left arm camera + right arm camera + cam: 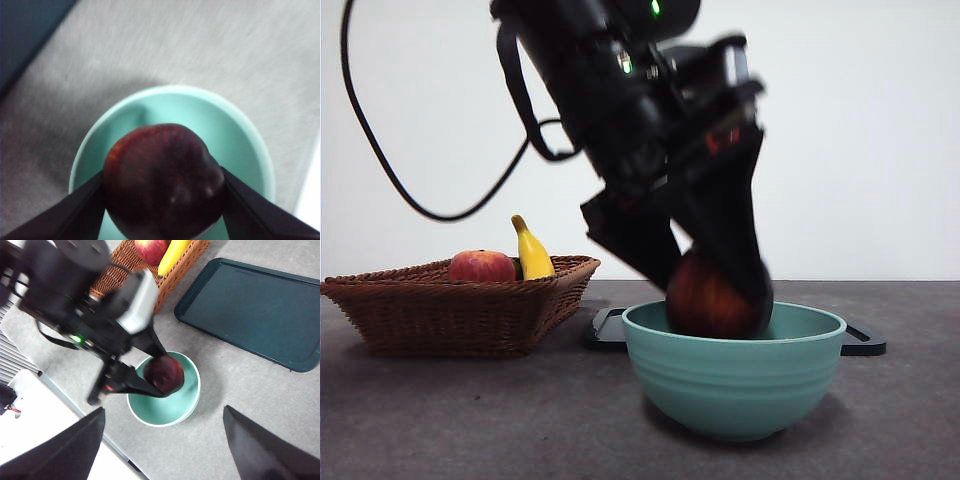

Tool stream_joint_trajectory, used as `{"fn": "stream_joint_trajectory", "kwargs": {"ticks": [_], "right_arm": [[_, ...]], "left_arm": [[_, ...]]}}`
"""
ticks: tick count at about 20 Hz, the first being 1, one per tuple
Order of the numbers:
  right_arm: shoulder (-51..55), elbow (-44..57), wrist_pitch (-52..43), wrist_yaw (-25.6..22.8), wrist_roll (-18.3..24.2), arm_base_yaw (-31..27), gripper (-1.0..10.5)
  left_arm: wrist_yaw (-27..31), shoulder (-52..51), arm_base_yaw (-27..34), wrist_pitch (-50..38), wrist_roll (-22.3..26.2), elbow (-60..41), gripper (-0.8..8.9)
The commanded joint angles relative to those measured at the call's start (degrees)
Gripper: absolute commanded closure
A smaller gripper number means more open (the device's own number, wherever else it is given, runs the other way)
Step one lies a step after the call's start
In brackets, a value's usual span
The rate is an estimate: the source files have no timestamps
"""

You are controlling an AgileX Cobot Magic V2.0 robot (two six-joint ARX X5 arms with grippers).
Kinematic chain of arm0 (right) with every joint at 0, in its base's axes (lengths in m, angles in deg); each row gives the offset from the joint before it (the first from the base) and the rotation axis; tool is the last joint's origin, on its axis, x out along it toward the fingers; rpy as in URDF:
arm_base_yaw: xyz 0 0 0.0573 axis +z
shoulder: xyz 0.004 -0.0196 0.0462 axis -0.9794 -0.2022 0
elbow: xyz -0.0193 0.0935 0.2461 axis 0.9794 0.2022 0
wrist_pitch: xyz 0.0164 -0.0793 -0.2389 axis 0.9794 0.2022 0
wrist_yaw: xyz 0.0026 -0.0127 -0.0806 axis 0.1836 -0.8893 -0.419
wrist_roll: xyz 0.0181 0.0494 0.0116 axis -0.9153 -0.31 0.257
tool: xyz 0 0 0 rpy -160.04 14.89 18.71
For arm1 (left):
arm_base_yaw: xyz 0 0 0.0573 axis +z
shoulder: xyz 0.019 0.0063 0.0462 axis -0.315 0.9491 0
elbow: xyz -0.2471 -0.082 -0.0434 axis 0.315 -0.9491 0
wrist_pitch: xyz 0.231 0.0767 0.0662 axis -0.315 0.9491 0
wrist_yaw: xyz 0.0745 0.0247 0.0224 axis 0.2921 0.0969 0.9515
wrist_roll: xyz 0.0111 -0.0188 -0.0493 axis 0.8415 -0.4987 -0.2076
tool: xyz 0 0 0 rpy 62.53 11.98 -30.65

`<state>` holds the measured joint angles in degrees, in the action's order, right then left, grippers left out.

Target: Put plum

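Observation:
The dark maroon plum (162, 182) sits between the jaws of my left gripper (162, 197), which is shut on it. In the front view the gripper (715, 285) holds the plum (705, 300) just inside the rim of the teal bowl (735, 375). The left wrist view shows the bowl (175, 107) right under the plum. From above, the right wrist view shows the plum (164, 374) over the bowl (165, 407). My right gripper (162, 440) is open, high above the table and empty.
A wicker basket (460, 305) at the left holds a red-orange apple (481, 266) and a yellow banana (532, 250). A dark green tray (250, 310) lies flat behind the bowl. The table's front edge (75, 410) runs near the bowl.

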<state>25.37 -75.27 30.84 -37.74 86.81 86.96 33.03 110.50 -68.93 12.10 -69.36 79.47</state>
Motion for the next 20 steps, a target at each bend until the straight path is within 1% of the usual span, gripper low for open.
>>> {"fn": "stream_joint_trajectory", "kwargs": {"ticks": [1, 3, 6, 7, 9, 14, 15, 17, 20], "right_arm": [[-0.3, -1.1, -0.6, 0.0, -0.6, 0.3, 5.7], [-0.3, -1.1, -0.6, 0.0, -0.6, 0.3, 5.7], [-0.3, -1.1, -0.6, 0.0, -0.6, 0.3, 5.7], [-0.3, -1.1, -0.5, -0.1, -0.6, 0.3, 5.7], [-0.3, -1.1, -0.5, 0.0, -0.6, 0.3, 5.7], [-0.3, -1.1, -0.6, 0.0, -0.5, 0.3, 5.7], [-0.3, -1.1, -0.5, 0.0, -0.5, 0.3, 5.7], [-0.3, -1.1, -0.5, 0.0, -0.5, 0.3, 5.7], [-0.3, -1.1, -0.5, 0.0, -0.5, 0.3, 5.7]], "left_arm": [[0.2, 2.2, -1.1, -0.8, 2.0, 1.0, 5.97], [0.2, 3.1, -1.4, -1.2, 2.1, 1.0, 5.97], [0.2, 4.0, -1.6, -1.2, 3.7, 1.0, 5.94], [0.2, 4.4, -1.7, -1.2, 3.9, 1.0, 5.8], [0.2, 5.1, -2.0, -1.1, 3.9, 1.0, 4.97], [0.2, 5.2, -3.0, -1.4, 3.8, 1.0, 4.91], [0.2, 5.2, -3.1, -1.4, 3.8, 1.0, 4.71], [0.2, 5.2, -3.4, -1.4, 3.8, 1.0, 4.01], [0.2, 5.2, -3.5, -1.2, 3.3, 1.1, 4.04]]}}
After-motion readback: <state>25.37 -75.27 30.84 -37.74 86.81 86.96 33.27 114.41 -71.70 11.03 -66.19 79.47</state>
